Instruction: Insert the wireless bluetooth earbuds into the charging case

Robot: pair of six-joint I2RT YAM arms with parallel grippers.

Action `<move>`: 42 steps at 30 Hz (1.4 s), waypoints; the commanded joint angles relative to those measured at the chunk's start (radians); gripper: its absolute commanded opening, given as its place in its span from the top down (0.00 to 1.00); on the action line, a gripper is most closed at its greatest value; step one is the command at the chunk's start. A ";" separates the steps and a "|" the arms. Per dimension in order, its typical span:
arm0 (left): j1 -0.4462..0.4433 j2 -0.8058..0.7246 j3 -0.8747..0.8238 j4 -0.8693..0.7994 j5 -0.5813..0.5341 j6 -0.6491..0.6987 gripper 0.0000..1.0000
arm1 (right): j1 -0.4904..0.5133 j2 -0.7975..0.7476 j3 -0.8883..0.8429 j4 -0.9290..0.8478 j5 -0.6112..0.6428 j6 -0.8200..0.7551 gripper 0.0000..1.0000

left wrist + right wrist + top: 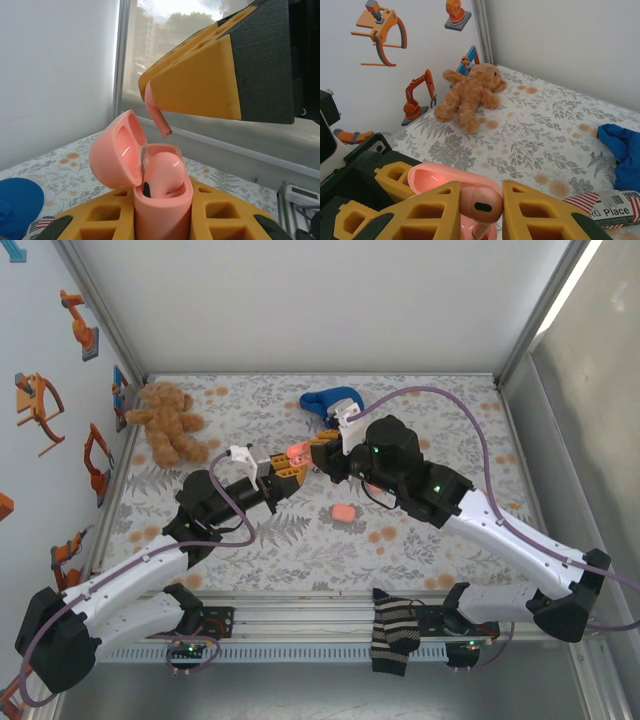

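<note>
My left gripper point(283, 468) is clamped on the open charging case point(161, 216), holding it upright with the lid point(112, 155) tipped back so the top is clear. One earbud point(162, 172) is seated. My right gripper point(322, 448) is pinched on the second earbud point(157, 116), stem down just above the case (no contact). Both are off the worktop point(300, 545), so alignment is arm-to-arm.

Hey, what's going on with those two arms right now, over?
Left gripper shut on open charging case, one earbud seated. Right gripper shut on second earbud, stem down above case. Path between clear.
</note>
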State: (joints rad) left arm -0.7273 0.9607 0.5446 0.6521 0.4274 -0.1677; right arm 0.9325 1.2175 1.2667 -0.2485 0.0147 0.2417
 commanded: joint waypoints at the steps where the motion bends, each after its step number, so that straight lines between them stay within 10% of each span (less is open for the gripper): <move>1: -0.007 -0.004 0.043 0.043 0.010 -0.003 1.00 | -0.001 0.006 -0.012 0.031 -0.001 -0.006 0.78; 42: -0.022 0.030 0.054 0.082 -0.040 -0.001 1.00 | 0.035 0.058 0.032 -0.058 0.016 -0.048 0.76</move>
State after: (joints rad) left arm -0.7395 0.9936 0.5575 0.6624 0.3851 -0.1677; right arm 0.9432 1.2606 1.2728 -0.2749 0.0544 0.2043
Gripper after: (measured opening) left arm 0.229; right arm 0.244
